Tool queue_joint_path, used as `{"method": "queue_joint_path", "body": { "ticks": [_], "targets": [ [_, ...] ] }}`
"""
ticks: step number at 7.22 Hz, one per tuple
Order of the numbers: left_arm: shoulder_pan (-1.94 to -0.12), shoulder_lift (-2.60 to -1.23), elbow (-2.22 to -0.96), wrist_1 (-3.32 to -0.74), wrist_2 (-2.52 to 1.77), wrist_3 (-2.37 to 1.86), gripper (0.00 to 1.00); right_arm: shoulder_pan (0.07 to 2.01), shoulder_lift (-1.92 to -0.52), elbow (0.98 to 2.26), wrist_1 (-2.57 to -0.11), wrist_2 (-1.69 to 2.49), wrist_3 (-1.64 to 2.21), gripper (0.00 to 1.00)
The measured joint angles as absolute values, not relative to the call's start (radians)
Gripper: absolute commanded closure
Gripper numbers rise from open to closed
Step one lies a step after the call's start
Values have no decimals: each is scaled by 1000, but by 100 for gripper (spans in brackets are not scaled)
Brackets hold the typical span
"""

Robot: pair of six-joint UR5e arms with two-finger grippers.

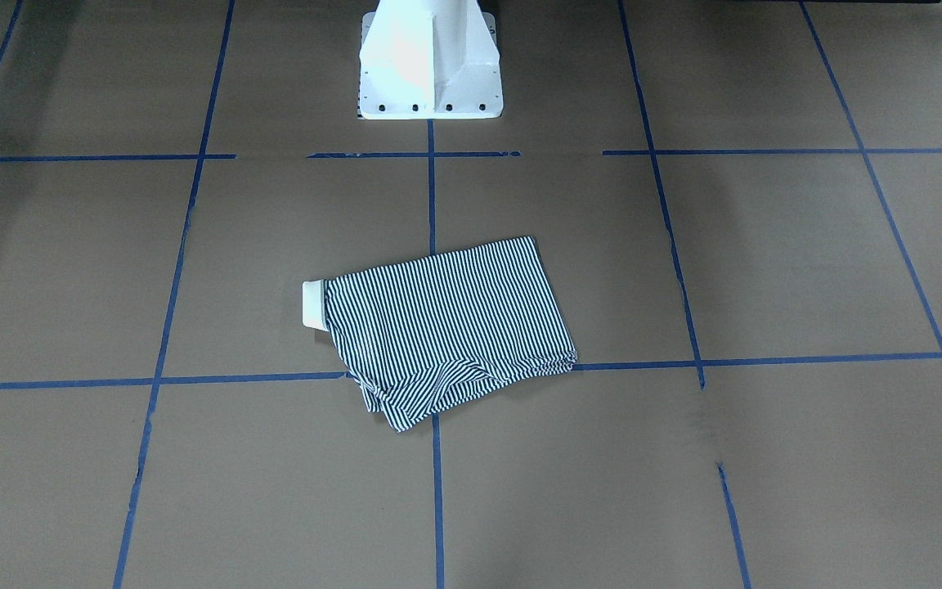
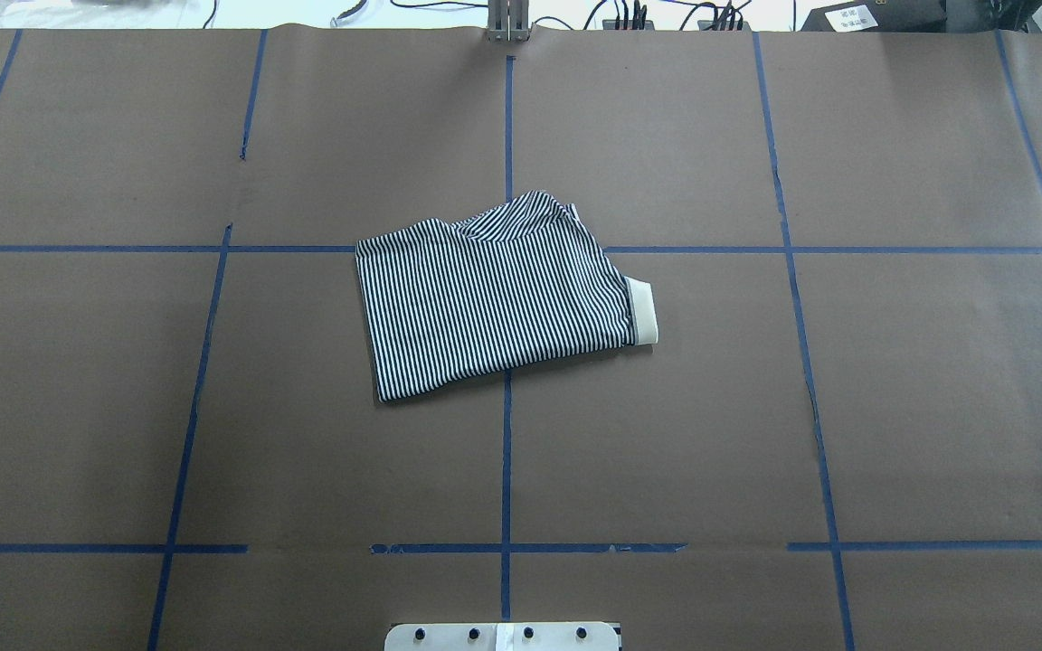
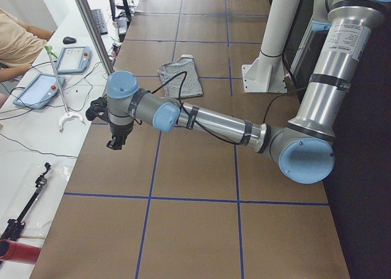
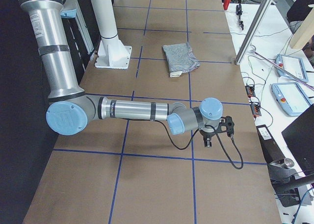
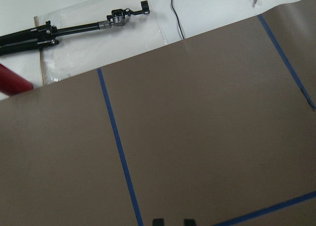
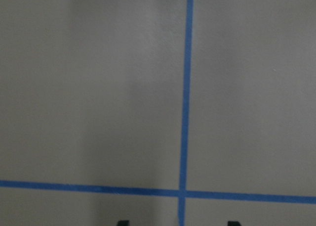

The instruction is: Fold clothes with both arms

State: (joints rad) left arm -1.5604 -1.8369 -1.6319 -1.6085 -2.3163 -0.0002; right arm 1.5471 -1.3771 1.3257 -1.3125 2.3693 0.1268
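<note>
A striped polo shirt (image 2: 494, 289) is seen folded at mid-counter (image 2: 123, 407), one edge rumpled. The right end effector (image 6: 177, 223) is held spread and empty, well apart; the left end effector (image 5: 172, 222) is only slightly open, also empty. The loose edge could be sprung open if left unpressed.

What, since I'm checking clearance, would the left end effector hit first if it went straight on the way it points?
Most likely the brown paper-covered table. The left end effector points down at bare paper beside a blue tape line; the shirt lies well away. Its height is unclear.
</note>
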Motion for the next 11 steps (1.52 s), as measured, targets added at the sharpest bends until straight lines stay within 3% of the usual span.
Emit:
{"method": "queue_joint_path", "body": {
  "ticks": [2, 4, 8, 11],
  "targets": [
    [-1562, -1743, -1742, -1452, -2320, 0, 0, 1593, -1366, 1327, -1519, 2305, -126, 0],
    [-1552, -1661, -1764, -1496, -2321, -2, 0, 1610, -1348, 1328, -1616, 2295, -199, 0],
    [-1550, -1614, -1725, -1532, -2325, 27, 0, 1599, -1374, 1341, -1616, 2328, -200, 0],
    [-1556, -1510, -1829, -1532, -2325, 95, 0, 1566, -1383, 1330, -1615, 2348, -199, 0]
  ]
}}
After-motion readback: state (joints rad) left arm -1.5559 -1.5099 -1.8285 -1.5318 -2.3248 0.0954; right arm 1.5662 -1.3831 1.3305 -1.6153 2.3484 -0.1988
